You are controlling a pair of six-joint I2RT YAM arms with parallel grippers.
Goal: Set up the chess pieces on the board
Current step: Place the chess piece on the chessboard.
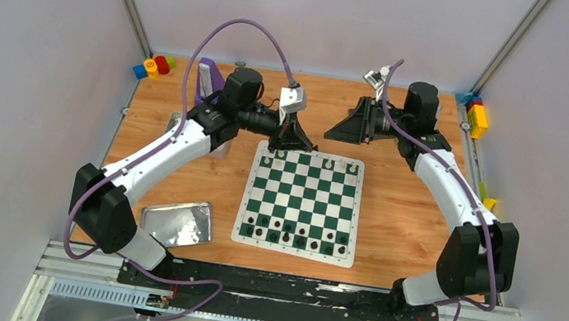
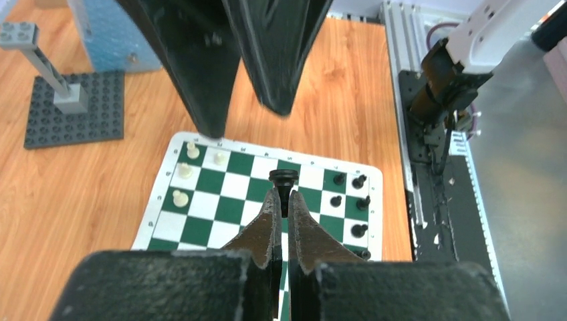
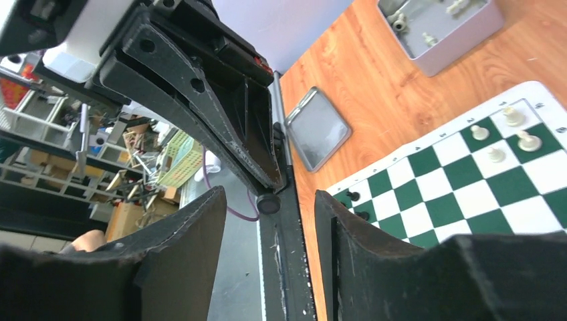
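Observation:
The board (image 1: 301, 200) is a green-and-white checkered mat in the middle of the table. White chess pieces (image 2: 184, 171) stand at its far end and black ones (image 2: 359, 180) along its near end. My left gripper (image 2: 283, 195) hovers over the board's far edge (image 1: 292, 141), shut on a black chess piece (image 2: 283, 178) whose round base sticks out past the fingertips. My right gripper (image 3: 269, 195) faces it from the right (image 1: 333, 130) with jaws open and nothing between them. That same black piece (image 3: 268, 202) shows just ahead of the right fingers.
A shiny tin lid (image 1: 177, 222) lies near the left arm's base. An open tin (image 3: 438, 30) holding more pieces sits left of the board. A dark grey baseplate with a post (image 2: 73, 107) stands at the far right. Coloured blocks (image 1: 154, 66) (image 1: 476, 115) sit in both far corners.

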